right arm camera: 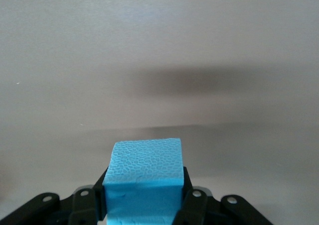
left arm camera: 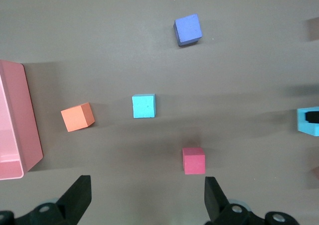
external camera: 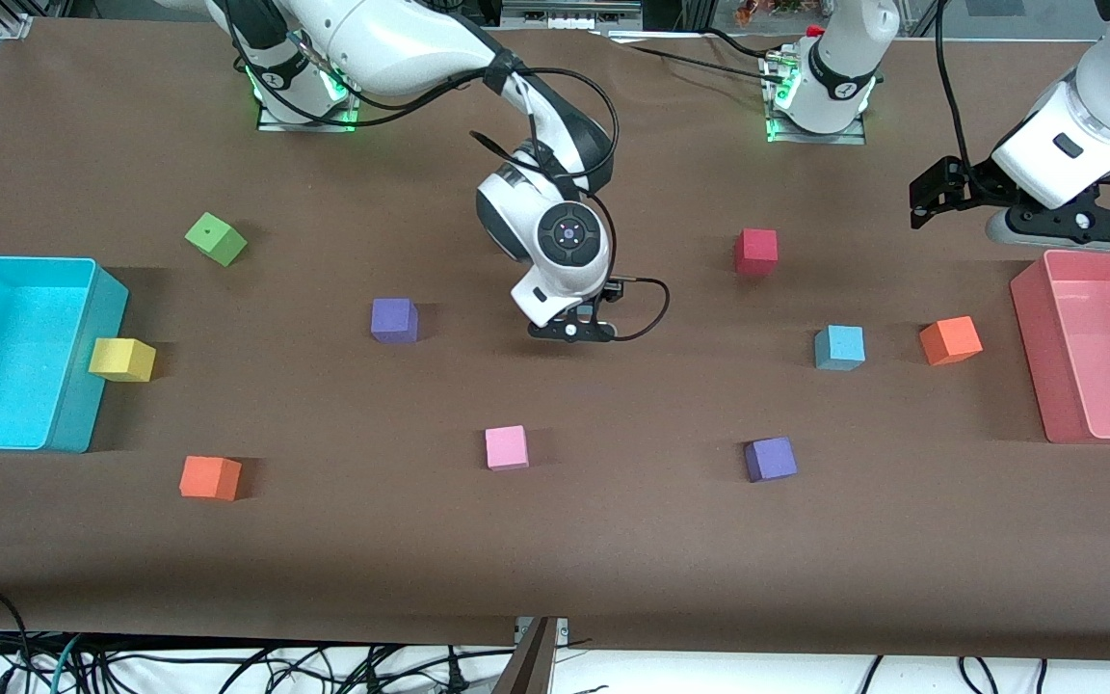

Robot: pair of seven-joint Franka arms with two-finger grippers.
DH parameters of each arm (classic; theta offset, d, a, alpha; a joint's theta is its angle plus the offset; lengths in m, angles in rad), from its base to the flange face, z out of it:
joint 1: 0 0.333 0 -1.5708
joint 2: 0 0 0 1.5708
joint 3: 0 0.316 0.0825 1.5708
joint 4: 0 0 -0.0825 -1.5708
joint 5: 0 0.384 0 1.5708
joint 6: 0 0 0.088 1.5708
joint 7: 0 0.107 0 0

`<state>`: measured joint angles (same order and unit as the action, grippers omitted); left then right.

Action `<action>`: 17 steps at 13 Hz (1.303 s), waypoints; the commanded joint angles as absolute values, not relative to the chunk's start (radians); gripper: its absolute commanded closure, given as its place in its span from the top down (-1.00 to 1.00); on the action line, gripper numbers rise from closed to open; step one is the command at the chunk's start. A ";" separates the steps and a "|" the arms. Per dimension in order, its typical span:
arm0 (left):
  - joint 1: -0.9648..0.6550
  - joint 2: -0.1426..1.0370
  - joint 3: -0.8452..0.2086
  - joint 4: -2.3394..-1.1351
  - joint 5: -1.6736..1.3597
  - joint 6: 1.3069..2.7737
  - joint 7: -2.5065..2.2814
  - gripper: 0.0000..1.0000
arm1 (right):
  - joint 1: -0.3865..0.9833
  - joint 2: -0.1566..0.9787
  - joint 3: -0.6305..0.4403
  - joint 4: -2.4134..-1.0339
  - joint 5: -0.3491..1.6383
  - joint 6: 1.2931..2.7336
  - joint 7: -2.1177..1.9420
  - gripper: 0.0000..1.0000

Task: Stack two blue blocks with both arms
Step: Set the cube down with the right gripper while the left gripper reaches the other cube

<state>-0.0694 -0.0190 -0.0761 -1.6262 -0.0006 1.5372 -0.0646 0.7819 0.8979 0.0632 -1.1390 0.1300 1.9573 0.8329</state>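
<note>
The right gripper (external camera: 574, 331) hung above the middle of the brown table (external camera: 613, 540), its jaws pinching a sky-blue foam cube (right arm camera: 144, 182). In the right wrist view that held cube sat squarely between the two black fingers (right arm camera: 192, 205), raised off the tabletop with its shadow on the surface. In the front view the cube was almost wholly hidden under the wrist.

The second sky-blue cube (external camera: 839, 347) rested on the table toward the left arm's end, beside an orange cube (external camera: 950, 340) that lay between it and the pink bin (external camera: 1046, 386). A red cube (external camera: 755, 252) lay farther from the front camera than this blue cube, and a purple cube (external camera: 770, 459) lay nearer.

The left gripper (external camera: 936, 193) waited in the air near the pink bin's corner at the table's left-arm edge, jaws spread wide and holding nothing; its wrist view showed the two fingers (left arm camera: 77, 197) far apart.

Toward the right arm's end stood a cyan bin (external camera: 83, 405) with a yellow cube (external camera: 121, 359) touching its wall. A green cube (external camera: 216, 238), another purple cube (external camera: 394, 320), a second orange cube (external camera: 209, 477) and a pink cube (external camera: 506, 447) lay scattered, well apart.
</note>
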 commanded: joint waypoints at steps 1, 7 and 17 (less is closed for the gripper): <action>-0.074 -0.014 -0.074 -1.606 -0.012 1.522 -0.067 1.00 | 0.795 0.937 0.084 -1.094 0.147 1.986 0.845 -1.00; -0.077 -0.005 -0.075 -1.608 -0.012 1.534 -0.069 1.00 | 0.836 0.992 0.087 -1.092 0.147 2.031 0.848 -1.00; -0.069 0.034 -0.072 -1.683 0.002 1.623 -0.064 1.00 | 0.841 0.999 0.084 -1.098 0.133 2.097 0.839 0.98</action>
